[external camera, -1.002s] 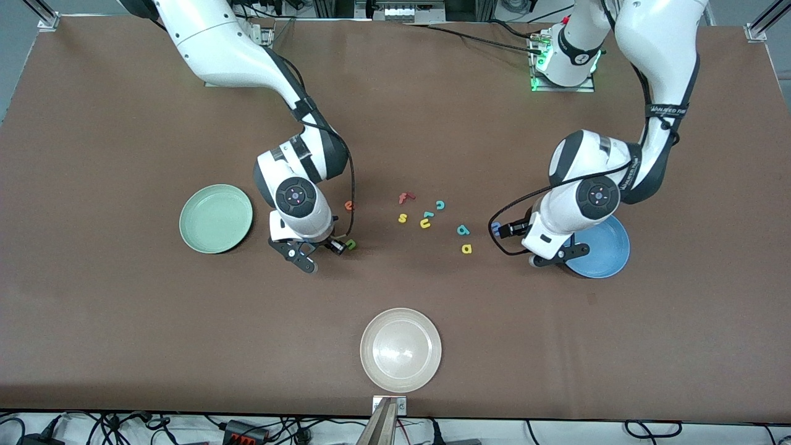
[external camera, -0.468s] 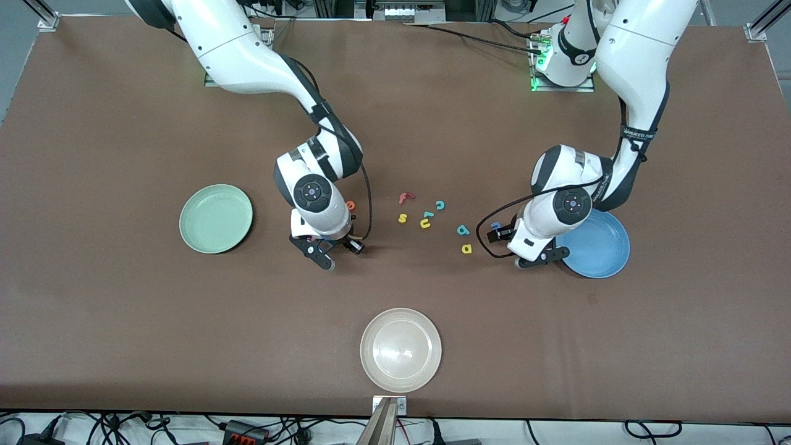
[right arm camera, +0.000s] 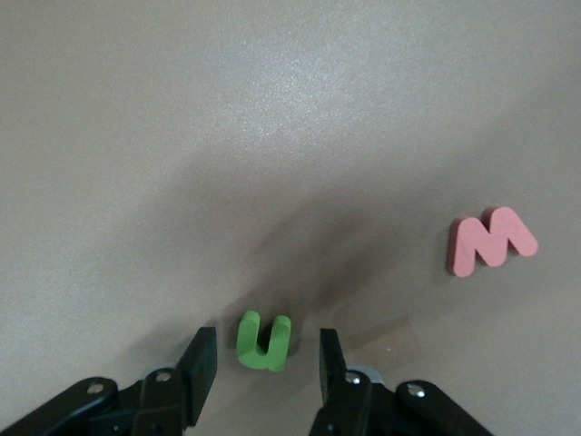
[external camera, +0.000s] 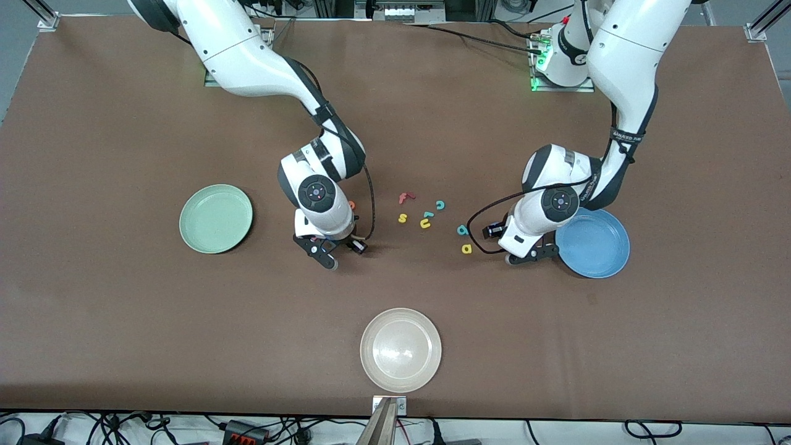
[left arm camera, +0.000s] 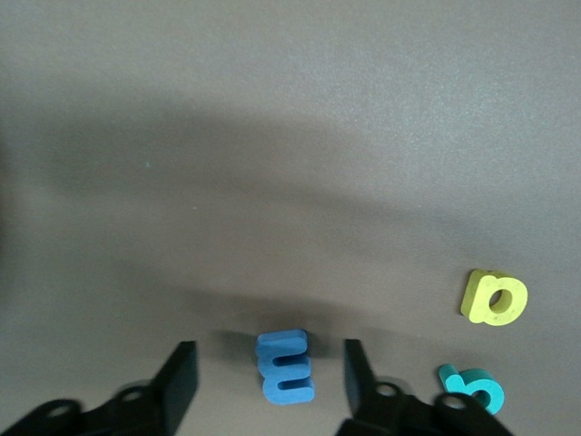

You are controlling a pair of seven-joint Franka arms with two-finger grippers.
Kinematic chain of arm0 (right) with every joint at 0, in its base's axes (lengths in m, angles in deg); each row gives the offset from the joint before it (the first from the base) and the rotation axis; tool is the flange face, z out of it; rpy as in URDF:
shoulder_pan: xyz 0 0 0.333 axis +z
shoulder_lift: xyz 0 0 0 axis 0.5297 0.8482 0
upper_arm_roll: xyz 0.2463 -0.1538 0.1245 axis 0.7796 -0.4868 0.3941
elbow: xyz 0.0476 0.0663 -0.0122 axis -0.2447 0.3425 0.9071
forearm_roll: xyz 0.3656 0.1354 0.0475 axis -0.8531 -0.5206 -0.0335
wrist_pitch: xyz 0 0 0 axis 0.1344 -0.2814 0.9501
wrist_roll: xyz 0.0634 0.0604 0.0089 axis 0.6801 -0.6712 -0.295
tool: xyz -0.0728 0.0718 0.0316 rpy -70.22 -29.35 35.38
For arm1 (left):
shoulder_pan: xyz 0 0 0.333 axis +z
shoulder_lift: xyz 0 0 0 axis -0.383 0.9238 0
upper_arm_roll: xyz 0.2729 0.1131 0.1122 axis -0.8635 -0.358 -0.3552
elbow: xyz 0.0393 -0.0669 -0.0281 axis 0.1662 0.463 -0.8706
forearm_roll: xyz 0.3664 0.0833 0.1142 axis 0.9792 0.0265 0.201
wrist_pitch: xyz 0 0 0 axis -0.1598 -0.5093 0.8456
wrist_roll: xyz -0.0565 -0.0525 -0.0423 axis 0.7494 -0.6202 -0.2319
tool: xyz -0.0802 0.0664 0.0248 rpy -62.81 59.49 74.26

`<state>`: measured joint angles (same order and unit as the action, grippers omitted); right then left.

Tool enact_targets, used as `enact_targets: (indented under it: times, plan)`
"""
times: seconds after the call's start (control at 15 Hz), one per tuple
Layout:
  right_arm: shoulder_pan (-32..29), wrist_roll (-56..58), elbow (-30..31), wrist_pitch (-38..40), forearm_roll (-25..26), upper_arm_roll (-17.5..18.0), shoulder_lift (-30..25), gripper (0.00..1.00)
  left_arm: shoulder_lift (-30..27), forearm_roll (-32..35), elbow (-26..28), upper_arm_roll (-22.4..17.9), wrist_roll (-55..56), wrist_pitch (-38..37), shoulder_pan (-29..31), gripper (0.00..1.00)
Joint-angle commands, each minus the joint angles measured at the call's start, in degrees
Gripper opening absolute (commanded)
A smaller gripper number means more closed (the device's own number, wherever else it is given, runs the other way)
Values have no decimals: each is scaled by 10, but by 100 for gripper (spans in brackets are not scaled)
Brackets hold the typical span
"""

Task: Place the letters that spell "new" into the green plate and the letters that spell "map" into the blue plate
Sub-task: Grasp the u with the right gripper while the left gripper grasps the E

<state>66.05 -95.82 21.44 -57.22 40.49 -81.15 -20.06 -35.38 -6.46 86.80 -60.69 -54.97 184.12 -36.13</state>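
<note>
Altogether three plates sit on the brown worktop (external camera: 123, 321): the green plate (external camera: 215, 219), the blue plate (external camera: 593, 243), one beige plate (external camera: 401, 350). Left claw (left arm camera: 269, 377) is spread around the flat blue m (left arm camera: 287, 365). Right claw (right arm camera: 266, 365) is spread around the green n (right arm camera: 263, 340). Arms hide both letters from the front camera.

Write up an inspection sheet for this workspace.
Surface: brown table.
Job's things: green plate and blue plate, no letters seen in either; blue m, green n, pink w, yellow a, teal p and orange e on the table.
Clutter: red f, yellow s, yellow u, teal c, beige plate.
Grippers: left gripper open, straddling blue m; right gripper open, straddling green n.
Cables: black wrist cable loops beside the letters.
Surroundings: cords below the table edge.
</note>
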Motion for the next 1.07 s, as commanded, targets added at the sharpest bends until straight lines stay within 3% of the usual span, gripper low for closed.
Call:
enact_targets:
  times: [0.0, 0.27, 0.6, 0.87, 1.0]
  plan:
    - [2, -11, -25, 2, -8, 1, 18, 53, 4, -7, 3, -1, 3, 14, -4, 61]
    - [2, -10, -26, 3, -8, 1, 20, 49, 12, -6, 3, -1, 9, 21, -4, 56]
    - [2, -3, -25, 3, -5, 1, 20, 19, 13, -7, 4, -1, 9, 21, -9, 24]
    - [-5, 1, -26, 15, -8, 1, 6, 4, 10, -6, 3, -1, 9, 17, -9, 16]
    - [-13, 41, -26, 86, -8, 1, -25, 3, 2, -6, 3, -1, 8, 11, -9, 16]
